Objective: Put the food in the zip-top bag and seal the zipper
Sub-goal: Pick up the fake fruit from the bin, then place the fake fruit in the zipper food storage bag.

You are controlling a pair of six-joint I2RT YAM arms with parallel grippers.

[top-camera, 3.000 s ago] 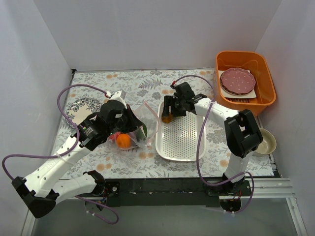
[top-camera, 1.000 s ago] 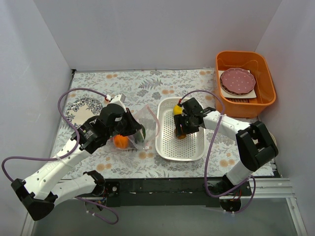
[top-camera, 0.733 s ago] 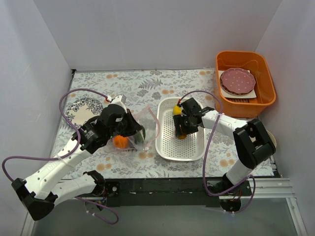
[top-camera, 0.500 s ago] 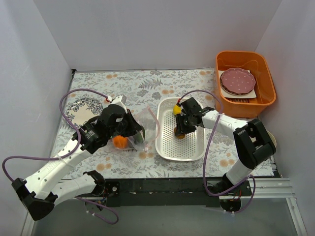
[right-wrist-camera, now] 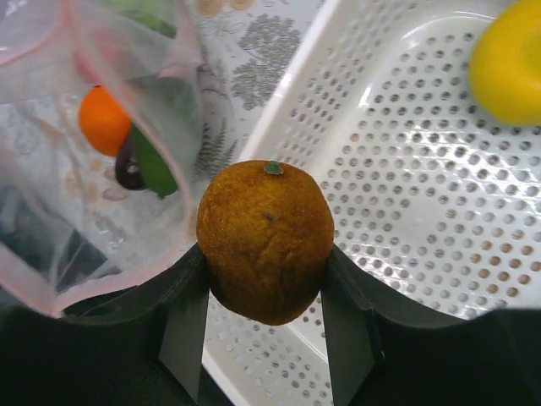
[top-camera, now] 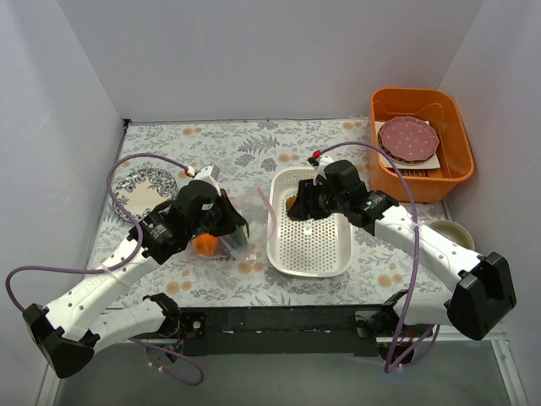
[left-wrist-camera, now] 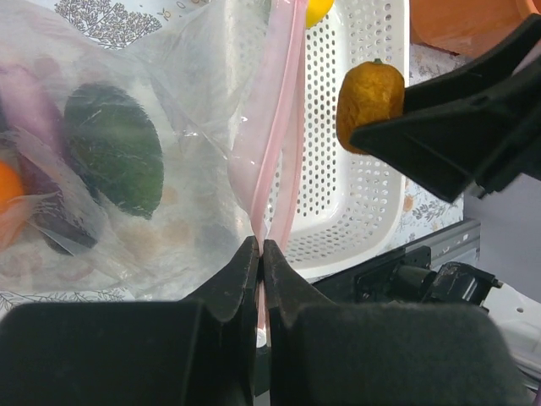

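Note:
My right gripper (top-camera: 296,205) (right-wrist-camera: 265,275) is shut on the orange-brown fruit (right-wrist-camera: 265,241) and holds it above the left rim of the white basket (top-camera: 314,255), next to the bag's mouth. The orange-brown fruit also shows in the left wrist view (left-wrist-camera: 369,91). My left gripper (top-camera: 239,234) (left-wrist-camera: 260,245) is shut on the pink zipper (left-wrist-camera: 275,144) and holds the clear zip-top bag (top-camera: 245,203) (right-wrist-camera: 93,194) open. Inside the bag lie an orange ball (top-camera: 205,244) (right-wrist-camera: 104,120), a dark-green avocado (left-wrist-camera: 114,148) and a purple eggplant (left-wrist-camera: 30,93). The yellow lemon (right-wrist-camera: 507,72) lies in the basket.
An orange bin (top-camera: 423,173) with plates stands at the back right. A beige bowl (top-camera: 459,244) sits at the right edge. A patterned plate (top-camera: 139,182) lies at the left, partly under my left arm. White walls close in the table.
My right gripper has lifted the orange-brown fruit from the basket's middle and carried it left and back to the bag's mouth. My left gripper has kept its hold on the zipper.

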